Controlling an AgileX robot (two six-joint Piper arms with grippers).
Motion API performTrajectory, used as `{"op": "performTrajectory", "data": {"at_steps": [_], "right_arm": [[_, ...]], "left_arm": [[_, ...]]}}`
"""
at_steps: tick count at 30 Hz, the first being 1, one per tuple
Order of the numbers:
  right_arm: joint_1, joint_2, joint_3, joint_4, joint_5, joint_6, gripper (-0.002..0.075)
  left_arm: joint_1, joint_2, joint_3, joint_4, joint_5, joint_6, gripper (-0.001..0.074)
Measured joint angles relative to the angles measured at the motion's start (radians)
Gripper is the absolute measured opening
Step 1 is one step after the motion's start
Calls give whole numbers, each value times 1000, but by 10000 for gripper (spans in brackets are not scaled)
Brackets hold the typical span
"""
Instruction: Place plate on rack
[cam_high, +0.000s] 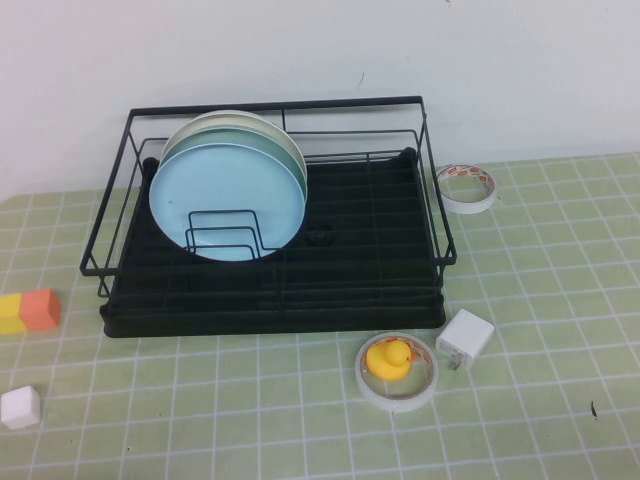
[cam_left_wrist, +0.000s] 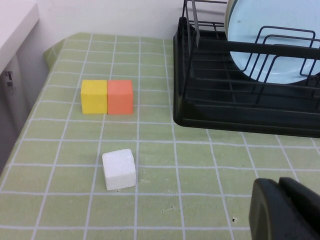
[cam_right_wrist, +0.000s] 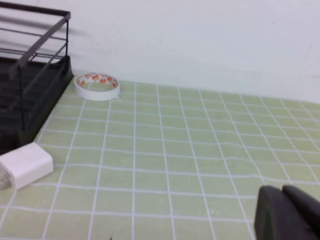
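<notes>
**Blue plate upright in rack, both arms off to the sides**

Sky-blue plate (cam_high: 228, 197) stands on edge in the black wire rack (cam_high: 370, 270), left half, leaning back against a mint-green plate (cam_high: 285, 150) w/ a cream plate (cam_high: 292, 138) behind that. Short wire dividers (cam_high: 222, 235) cross its lower front. Rack's right half holds no dishes. Left wrist view shows the same plate (cam_left_wrist: 272, 45) behind the dividers, resting on the rack (cam_left_wrist: 240, 107) tray.

Neither arm shows in the high view. Left gripper (cam_left_wrist: 286, 210) appears only as dark fingertips in a corner of its wrist view, low over the green checked tablecloth (cam_high: 300, 430), well in front of the rack & apart from everything. The two tips sit close together, almost touching; nothing held. Right gripper (cam_right_wrist: 290, 212) likewise: dark tips pressed near each other, above bare cloth, well clear of the rack (cam_right_wrist: 30, 90); holding nothing.

On the cloth, left side: yellow block (cam_high: 12, 313) touching orange block (cam_high: 41, 309), white cube (cam_high: 20, 407) nearer the front. Front of rack: yellow rubber duck (cam_high: 388, 357) inside a tape roll (cam_high: 398, 392), white charger (cam_high: 464, 338) just beside it. Second tape roll (cam_high: 467, 188) lies by the rack's far right corner.
</notes>
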Motion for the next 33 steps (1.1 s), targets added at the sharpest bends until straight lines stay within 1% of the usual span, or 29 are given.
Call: {"op": "performTrajectory", "data": {"at_steps": [3, 8, 13, 16, 33], "right_arm": [[-2, 0, 0, 39, -21, -16, -2], [-2, 0, 0, 284, -25, -205, -2], [-2, 0, 0, 392, 28, -255, -2], [-2, 0, -2, 413, 107, -259, -2], [-2, 0, -6, 430, 118, -240, -2]], "left_arm": [[0, 0, 0, 0, 0, 0, -1], [0, 0, 0, 0, 0, 0, -1], [0, 0, 0, 0, 0, 0, -1], [0, 0, 0, -2, 1, 0, -1], [0, 0, 0, -4, 1, 0, -1]]}}
